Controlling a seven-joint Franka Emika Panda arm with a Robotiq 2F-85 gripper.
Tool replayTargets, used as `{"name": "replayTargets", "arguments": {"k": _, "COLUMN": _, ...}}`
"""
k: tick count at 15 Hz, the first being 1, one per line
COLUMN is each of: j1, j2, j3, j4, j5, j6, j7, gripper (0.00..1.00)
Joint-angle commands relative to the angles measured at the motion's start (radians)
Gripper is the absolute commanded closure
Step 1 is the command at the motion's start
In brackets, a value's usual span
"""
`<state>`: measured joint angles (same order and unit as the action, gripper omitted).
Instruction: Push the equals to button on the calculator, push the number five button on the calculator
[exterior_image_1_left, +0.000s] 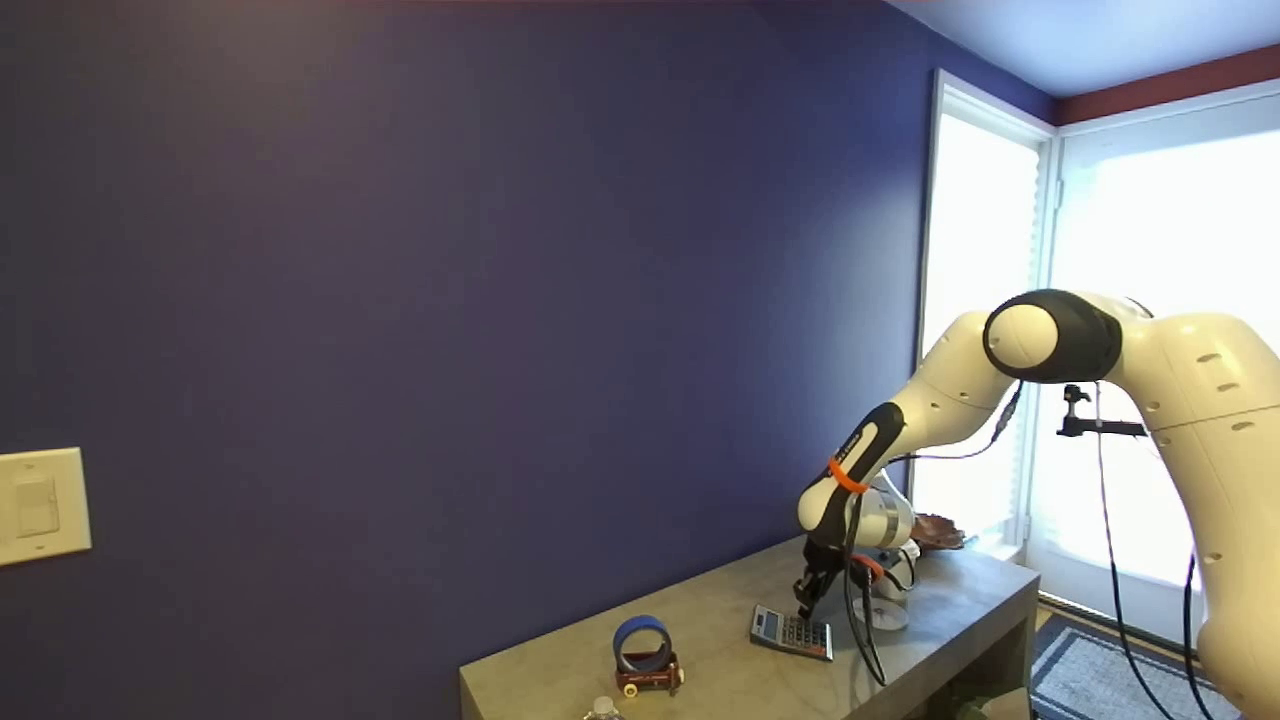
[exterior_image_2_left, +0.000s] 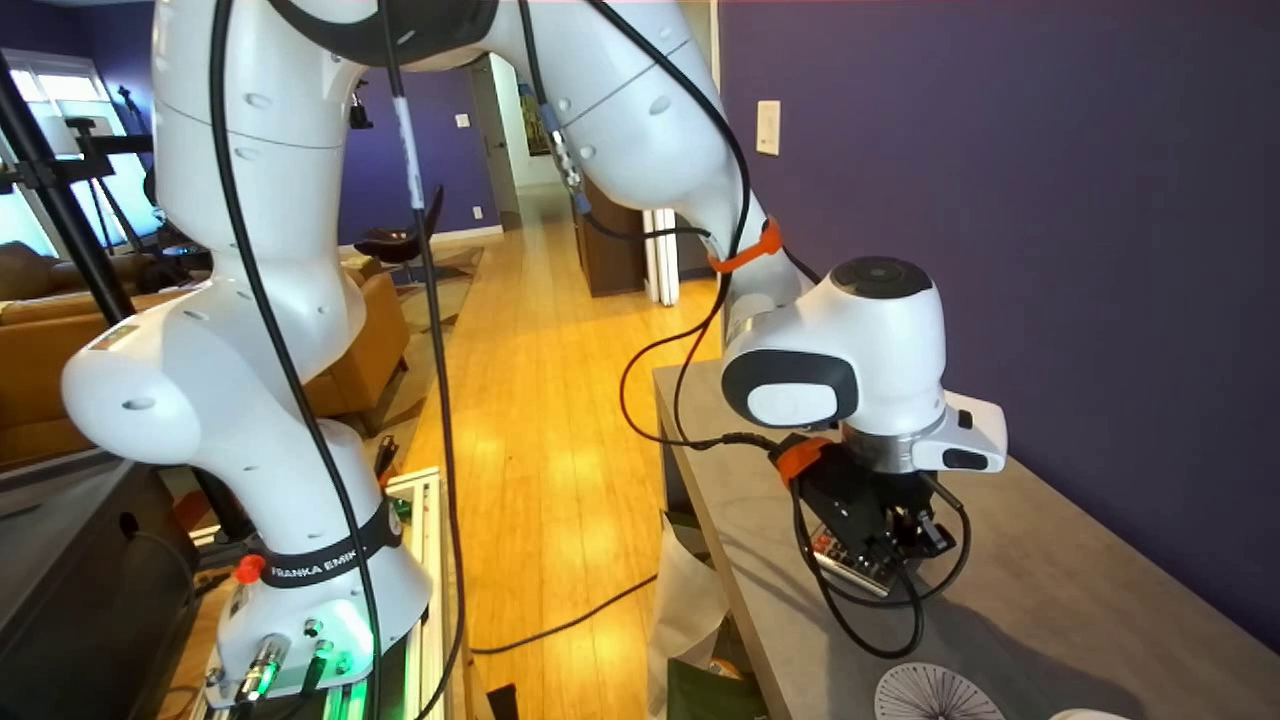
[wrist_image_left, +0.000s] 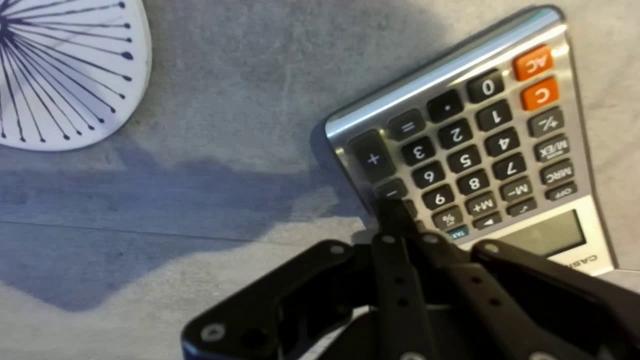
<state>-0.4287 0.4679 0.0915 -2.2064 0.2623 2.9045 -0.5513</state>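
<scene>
The calculator (wrist_image_left: 480, 160) lies flat on the table, grey with dark keys and two orange keys. It also shows in both exterior views (exterior_image_1_left: 792, 634) (exterior_image_2_left: 850, 562), partly hidden by the gripper and cables in one of them. In the wrist view its keys read upside down. The equals button (wrist_image_left: 406, 125) and the number five button (wrist_image_left: 464, 159) are both uncovered. My gripper (wrist_image_left: 396, 212) is shut with nothing between its fingers. Its fingertips are over the calculator's edge column, just beside the minus key, and hide the keys there. I cannot tell whether they touch.
A white round piece with black radiating lines (wrist_image_left: 70, 75) lies beside the calculator. A blue ring (exterior_image_1_left: 642, 628) stands on a small dark red wheeled thing (exterior_image_1_left: 650, 674). A clear bottle top (exterior_image_1_left: 603, 708) shows at the table's near edge. The purple wall (exterior_image_1_left: 500, 350) runs along the table. Cables loop beside the gripper.
</scene>
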Motion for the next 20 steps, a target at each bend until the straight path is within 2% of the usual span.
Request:
{"name": "replayTargets", "arguments": {"k": 1, "j1": -0.022, "j2": 0.024, "j3": 0.015, "j4": 0.019, "j5": -0.037, "j6": 0.008, "j7": 0.011, "gripper": 1.00}}
{"name": "replayTargets", "arguments": {"k": 10, "j1": -0.014, "j2": 0.040, "j3": 0.008, "j4": 0.020, "j5": -0.073, "j6": 0.013, "j7": 0.016, "gripper": 1.00}}
{"name": "replayTargets", "arguments": {"k": 20, "j1": -0.041, "j2": -0.049, "j3": 0.051, "j4": -0.031, "j5": -0.055, "j6": -0.019, "j7": 0.002, "gripper": 1.00}}
